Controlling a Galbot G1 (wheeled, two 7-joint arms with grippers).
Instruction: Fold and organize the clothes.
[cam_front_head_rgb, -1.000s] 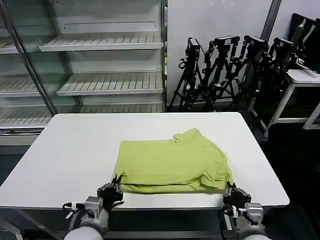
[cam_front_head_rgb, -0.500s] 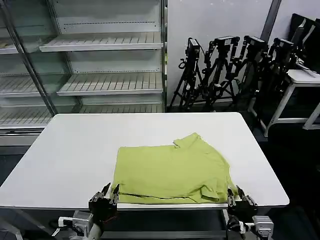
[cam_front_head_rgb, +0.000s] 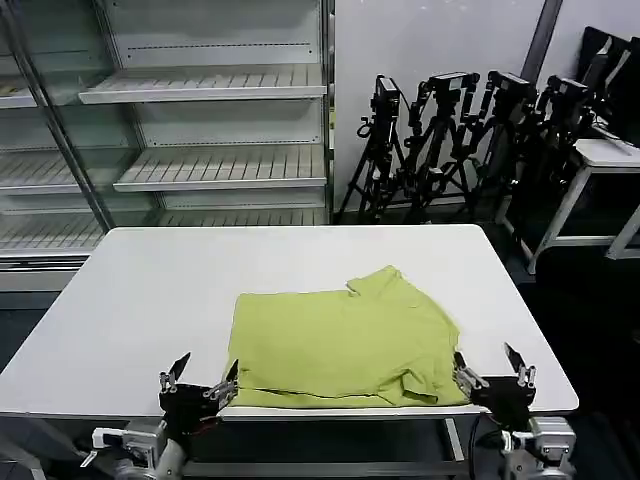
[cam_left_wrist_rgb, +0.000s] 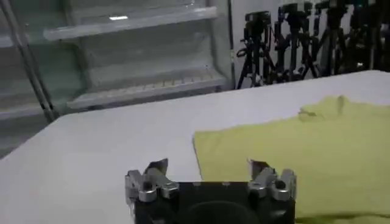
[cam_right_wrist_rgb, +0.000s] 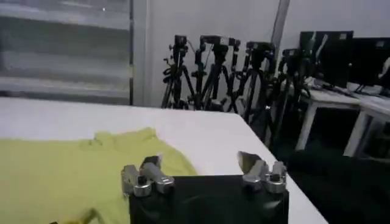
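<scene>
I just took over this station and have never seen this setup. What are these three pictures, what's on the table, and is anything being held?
This is a two-armed robot with a camera on its head and one on each wrist. The head view looks down at a white table where a lime yellow-green T-shirt lies folded. The left gripper sits at the table's near edge by the shirt's near left corner; the right gripper sits by its near right corner. Both are open and hold nothing. The left wrist view looks over the left gripper toward the shirt. The right wrist view does the same over the right gripper. Empty shelving and camera tripods stand behind.
</scene>
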